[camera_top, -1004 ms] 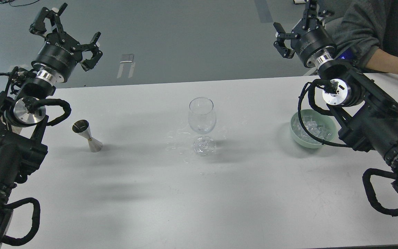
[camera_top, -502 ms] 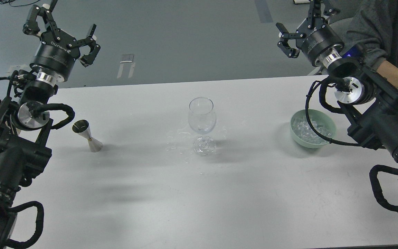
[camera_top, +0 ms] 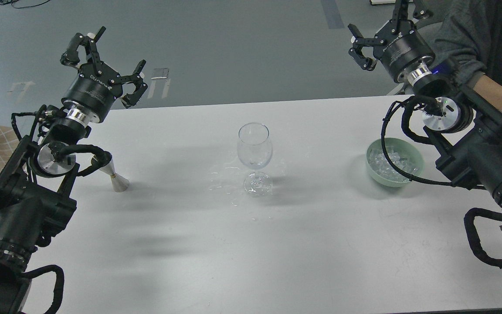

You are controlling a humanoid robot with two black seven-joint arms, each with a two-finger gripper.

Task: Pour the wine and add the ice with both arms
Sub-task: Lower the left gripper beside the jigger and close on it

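A clear stemmed wine glass (camera_top: pixel 255 146) stands upright in the middle of the white table (camera_top: pixel 251 244). A small metal jigger (camera_top: pixel 115 178) stands at the left, its top hidden behind my left arm; no wine shows. A pale green bowl (camera_top: pixel 408 179) at the right holds several clear ice cubes (camera_top: pixel 386 162). My left gripper (camera_top: pixel 105 72) is open and empty, raised beyond the table's far edge, up and behind the jigger. My right gripper (camera_top: pixel 388 26) is open and empty, raised at the far right, well above and behind the bowl.
A person's grey-sleeved arm (camera_top: pixel 473 48) rests at the table's far right corner, close to my right arm. Small wet marks (camera_top: pixel 225 176) lie on the table around the glass's foot. Grey floor lies beyond the table's far edge.
My left arm has swung right and nearer the table, now covering the jigger's top. My right gripper has barely moved. Glass, jigger and bowl have not moved.
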